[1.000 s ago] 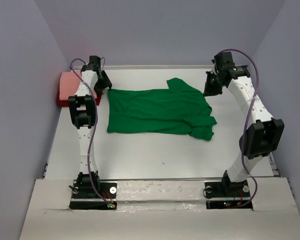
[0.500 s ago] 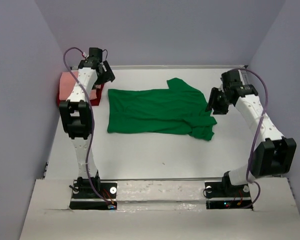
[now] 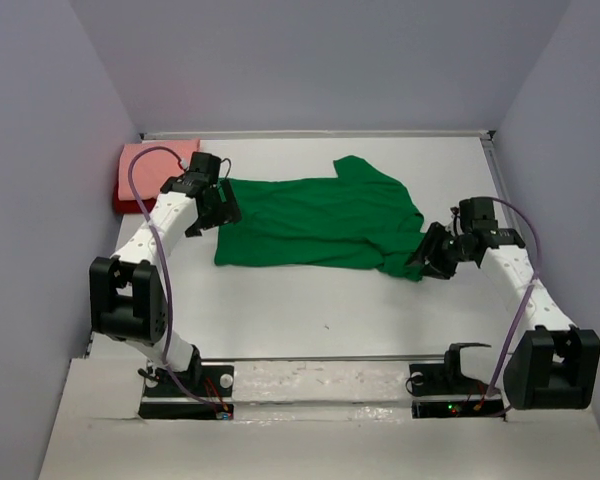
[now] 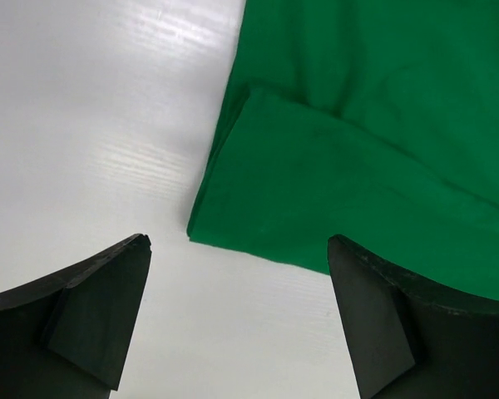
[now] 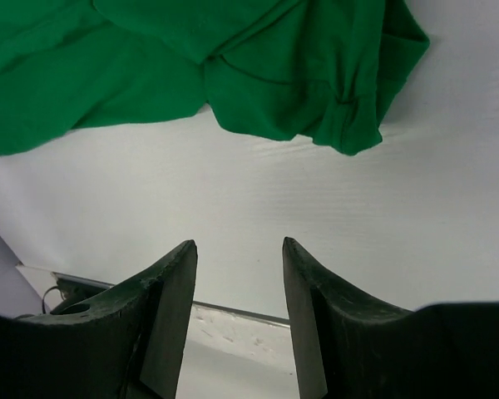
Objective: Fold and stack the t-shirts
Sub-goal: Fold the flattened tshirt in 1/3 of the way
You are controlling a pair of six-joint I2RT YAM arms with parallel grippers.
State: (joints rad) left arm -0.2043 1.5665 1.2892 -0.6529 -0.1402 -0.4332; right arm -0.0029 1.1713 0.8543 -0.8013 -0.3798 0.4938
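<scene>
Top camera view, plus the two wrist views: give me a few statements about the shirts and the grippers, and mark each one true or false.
1. The green t-shirt lies flat on the table. True.
2. The left gripper is clamped on a corner of the green t-shirt. False: its jaws stand wide open above that corner, holding nothing.
3. The pink shirt sits on the dark red shirt at the far left of the table. True.
4. The right gripper holds the green t-shirt. False: its jaws are open and empty, with the cloth beyond its fingertips.
</scene>
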